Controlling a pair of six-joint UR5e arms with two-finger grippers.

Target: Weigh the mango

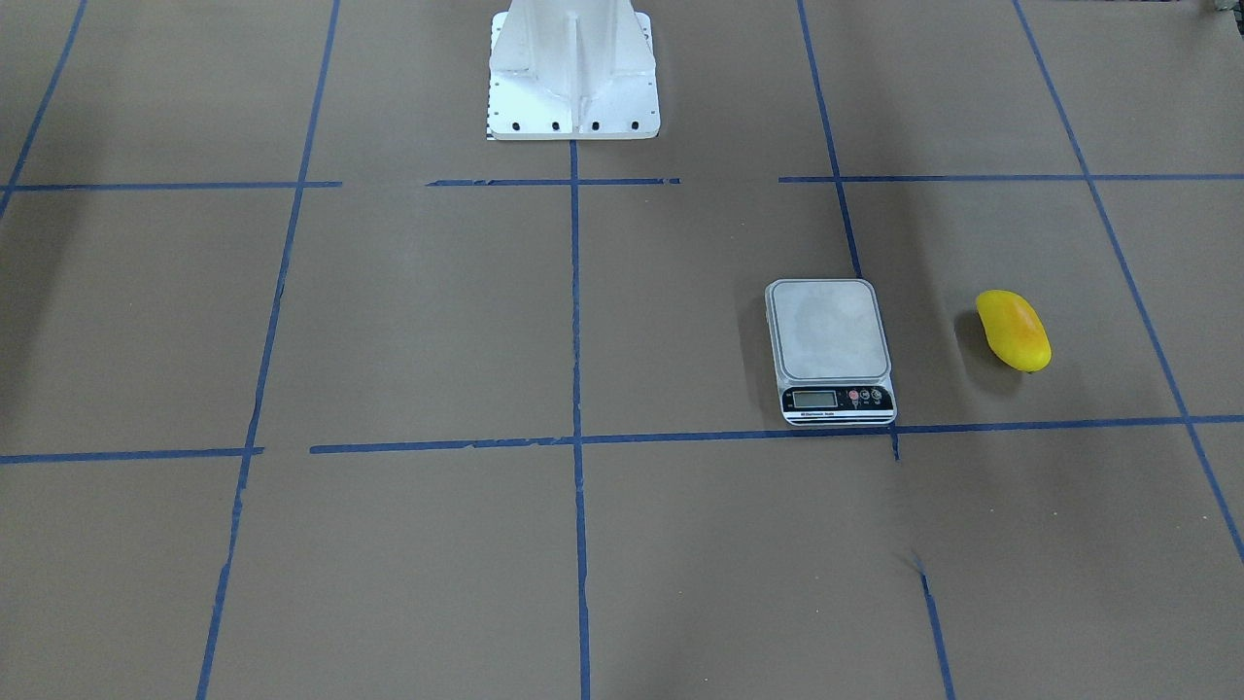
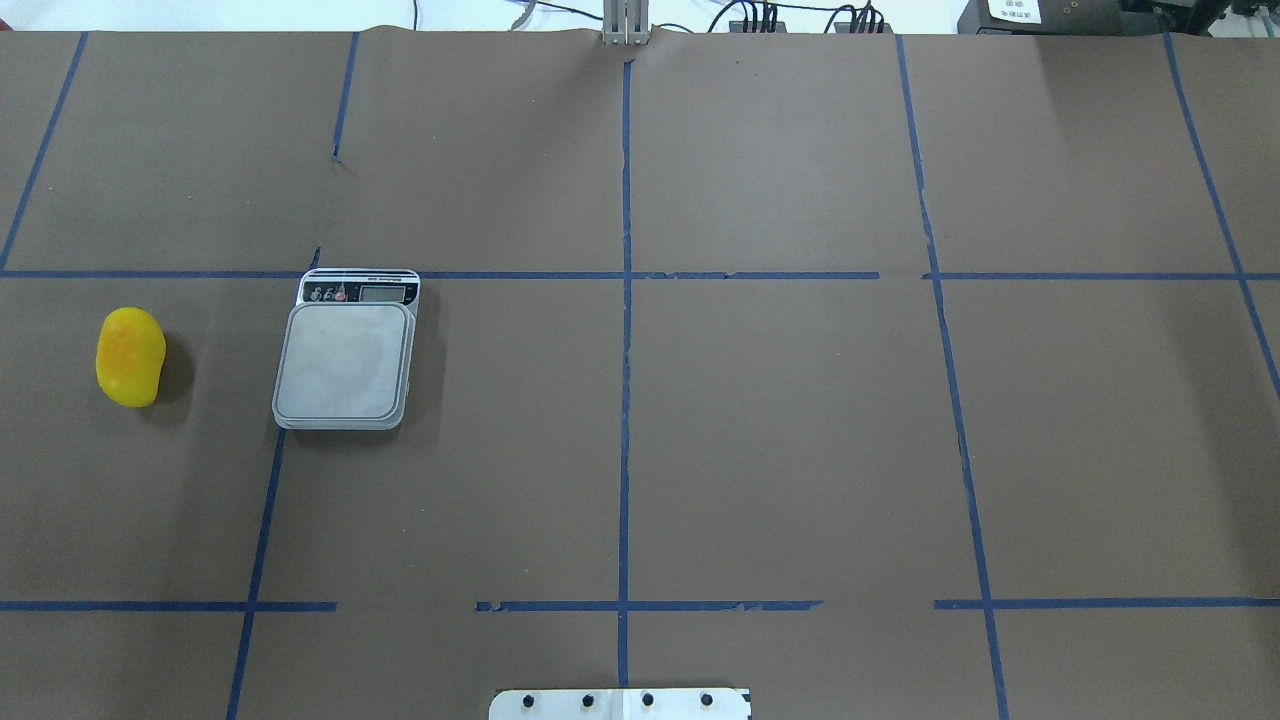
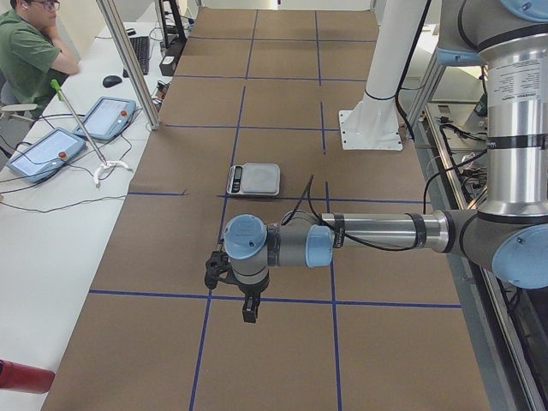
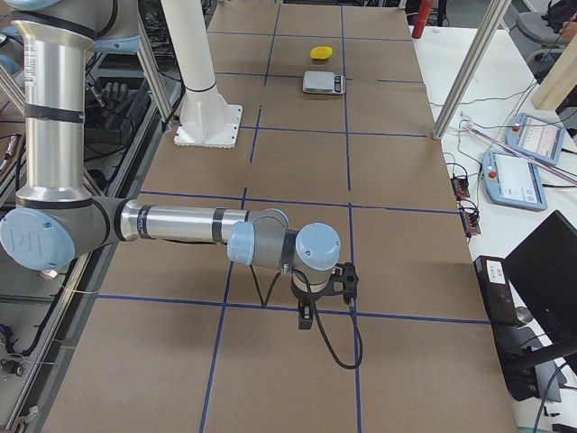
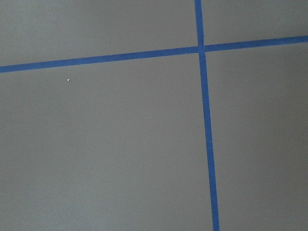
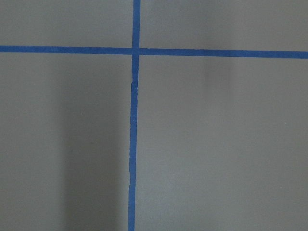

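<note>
Two things sit well to the left: the mango [image 2: 130, 357] lies on the brown table [image 2: 800, 450], just left of the kitchen scale [image 2: 345, 365] and apart from it. I cannot tell whether my left gripper [image 3: 248, 311] or right gripper [image 4: 306, 319] is spread. I'd grasp across the fruit's narrow width, lift straight and set it mid-platform. There is open room all round; only the scale's left rim is near.

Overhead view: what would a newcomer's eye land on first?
The bright yellow mango stands out first, lying alone on the brown table at the robot's far left. Just beside it, not touching, sits the grey scale, its platform bare and its display on the side away from the robot. In the side views the left arm and the right arm each stretch out level above the table.
</note>
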